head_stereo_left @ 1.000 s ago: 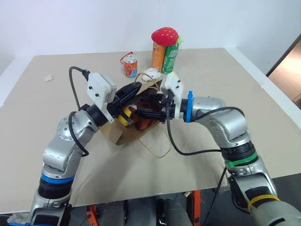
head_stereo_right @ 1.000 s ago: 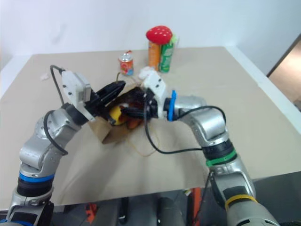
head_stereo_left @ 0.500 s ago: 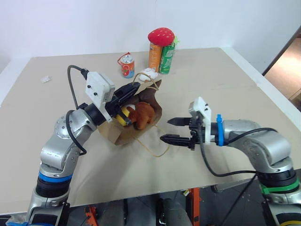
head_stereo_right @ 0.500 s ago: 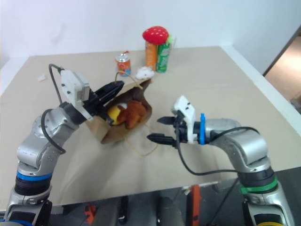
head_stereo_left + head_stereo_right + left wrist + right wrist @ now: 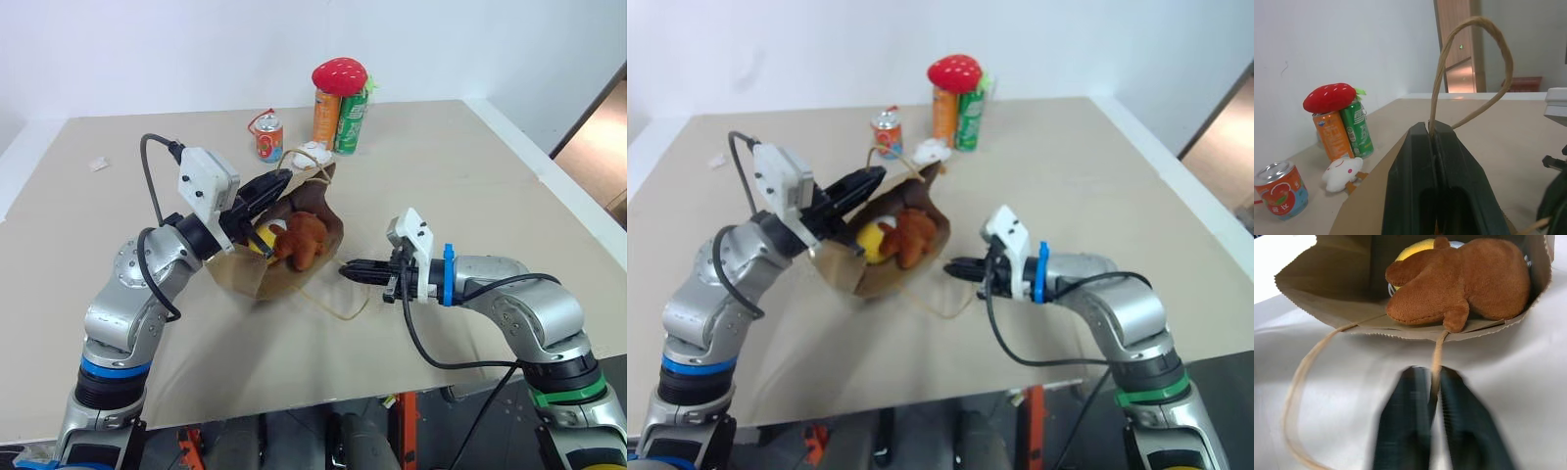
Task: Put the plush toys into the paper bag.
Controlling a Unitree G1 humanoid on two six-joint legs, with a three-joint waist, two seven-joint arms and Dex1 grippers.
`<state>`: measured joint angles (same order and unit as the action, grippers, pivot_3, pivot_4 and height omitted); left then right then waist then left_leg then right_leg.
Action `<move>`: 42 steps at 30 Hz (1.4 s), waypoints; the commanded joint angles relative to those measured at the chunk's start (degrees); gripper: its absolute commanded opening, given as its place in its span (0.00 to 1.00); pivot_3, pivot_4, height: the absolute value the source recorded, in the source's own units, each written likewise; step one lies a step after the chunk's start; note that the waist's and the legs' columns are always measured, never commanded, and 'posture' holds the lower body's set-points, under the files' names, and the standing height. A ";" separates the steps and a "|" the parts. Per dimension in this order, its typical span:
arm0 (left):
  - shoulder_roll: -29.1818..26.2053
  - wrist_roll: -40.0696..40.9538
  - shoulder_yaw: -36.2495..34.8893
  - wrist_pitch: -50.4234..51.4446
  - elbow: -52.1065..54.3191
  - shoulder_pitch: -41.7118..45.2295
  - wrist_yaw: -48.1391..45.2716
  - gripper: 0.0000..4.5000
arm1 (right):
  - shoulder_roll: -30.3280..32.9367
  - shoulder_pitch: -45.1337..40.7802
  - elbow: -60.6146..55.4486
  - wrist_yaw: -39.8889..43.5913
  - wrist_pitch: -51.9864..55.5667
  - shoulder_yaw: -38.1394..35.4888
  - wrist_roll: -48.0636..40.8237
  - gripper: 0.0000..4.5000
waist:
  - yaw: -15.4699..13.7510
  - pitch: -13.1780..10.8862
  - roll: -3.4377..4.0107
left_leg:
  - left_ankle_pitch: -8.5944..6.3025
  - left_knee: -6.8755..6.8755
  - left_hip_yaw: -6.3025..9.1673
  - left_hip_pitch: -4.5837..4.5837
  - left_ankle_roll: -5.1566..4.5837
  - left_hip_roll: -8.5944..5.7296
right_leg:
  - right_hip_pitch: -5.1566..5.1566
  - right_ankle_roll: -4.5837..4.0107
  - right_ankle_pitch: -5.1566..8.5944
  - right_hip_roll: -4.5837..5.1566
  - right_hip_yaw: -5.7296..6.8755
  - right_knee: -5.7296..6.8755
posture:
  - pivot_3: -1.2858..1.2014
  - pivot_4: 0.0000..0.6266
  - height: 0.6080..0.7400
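The paper bag (image 5: 294, 257) lay on its side on the table (image 5: 470, 186), mouth toward me, with the brown plush (image 5: 302, 238) and the yellow-and-white egg toy (image 5: 870, 240) inside. My left gripper (image 5: 263, 188) kept its fingers pinched on the upper cord handle (image 5: 1469, 63), holding the mouth up. The right gripper (image 5: 358, 267) had pulled back out of the bag, having let the brown plush go, and its fingers, wide a moment ago, had now snapped shut on the lower cord handle (image 5: 1436, 363). Both toys looked bagged; I judged only standing the bag up remained.
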<state>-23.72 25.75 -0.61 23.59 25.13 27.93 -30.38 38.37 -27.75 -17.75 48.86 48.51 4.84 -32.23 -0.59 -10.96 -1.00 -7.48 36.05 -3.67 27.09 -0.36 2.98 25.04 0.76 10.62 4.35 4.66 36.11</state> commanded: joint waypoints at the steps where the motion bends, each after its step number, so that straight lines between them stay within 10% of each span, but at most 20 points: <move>1: -0.15 0.03 -1.13 -0.74 0.85 0.81 0.17 0.00 | 1.04 -0.49 -0.48 1.96 -1.92 -0.60 0.07 0.00 | 0.00 0.00 0.00 | 0.00 0.00 0.01 0.00 0.00 0.00 | 0.00 0.00 0.00 -0.01 0.00 0.00 | 0.52 0.24 1.00; 16: 2.19 -1.79 -0.88 -4.23 -5.17 2.98 0.42 0.00 | 11.47 -18.72 7.62 14.16 2.75 -10.36 -10.15 0.00 | -0.05 -0.01 0.00 | -0.03 0.09 -0.03 0.00 0.05 0.00 | -0.02 0.02 -0.03 0.00 -0.04 -0.01 | 0.52 0.24 1.00; 37: 6.28 -5.63 1.06 -8.12 -8.72 1.38 1.01 0.00 | 4.59 -20.64 17.79 12.75 -8.81 -4.49 1.76 0.00 | -0.02 -0.01 0.01 | -0.02 0.13 -0.13 0.01 0.01 0.04 | 0.04 0.05 -0.11 -0.03 -0.09 0.03 | 0.52 0.24 1.00; 42: 5.37 -5.48 0.93 -7.94 -8.42 0.98 0.40 0.00 | 4.98 -21.68 18.68 12.19 -8.16 -6.49 1.08 0.43 | -0.03 -0.01 0.01 | -0.02 0.14 -0.14 0.01 0.01 0.04 | 0.03 0.05 -0.11 -0.04 -0.10 0.03 | 0.52 0.24 1.00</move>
<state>-17.69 20.24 1.21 16.11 14.63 29.25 -29.67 42.67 -47.67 1.46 61.21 40.44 1.13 -30.21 -0.61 -10.97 -0.99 -7.49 36.19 -3.82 27.10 -0.35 3.02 25.07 0.80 10.51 4.31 4.56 36.14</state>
